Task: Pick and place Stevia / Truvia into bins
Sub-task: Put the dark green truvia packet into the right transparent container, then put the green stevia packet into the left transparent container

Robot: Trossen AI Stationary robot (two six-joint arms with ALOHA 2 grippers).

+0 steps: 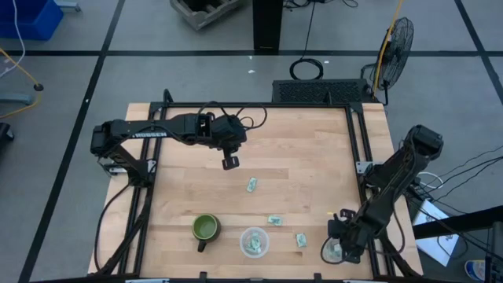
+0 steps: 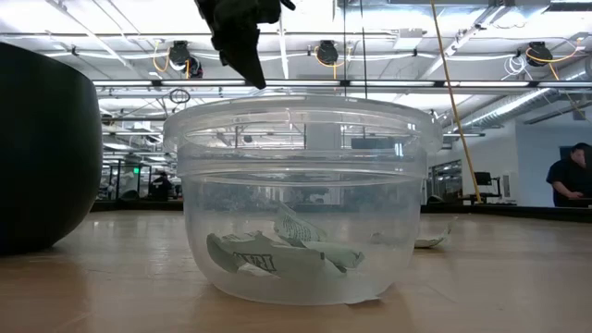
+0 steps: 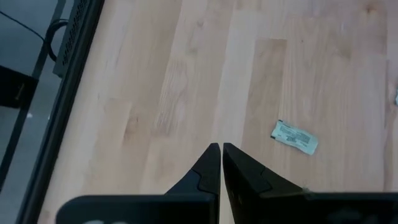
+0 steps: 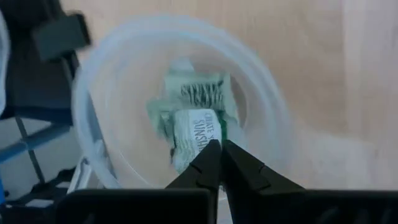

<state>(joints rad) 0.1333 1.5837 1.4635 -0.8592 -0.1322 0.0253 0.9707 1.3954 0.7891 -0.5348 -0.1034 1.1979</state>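
1. A robotics lab or test workshop in a large open industrial hall; a wooden table (image 1: 259,165) in a black metal frame stands on a grey floor (image 1: 141,31) marked with dark lines.
2. Two dark robot arms are mounted at the table's sides; loose cables (image 1: 306,69) lie coiled on the floor; a standing fan (image 1: 395,43) is just beyond the table.
3. The low view shows an exposed ceiling with strip lights and hanging reels (image 2: 326,52); a person (image 2: 572,176) sits at the far right.
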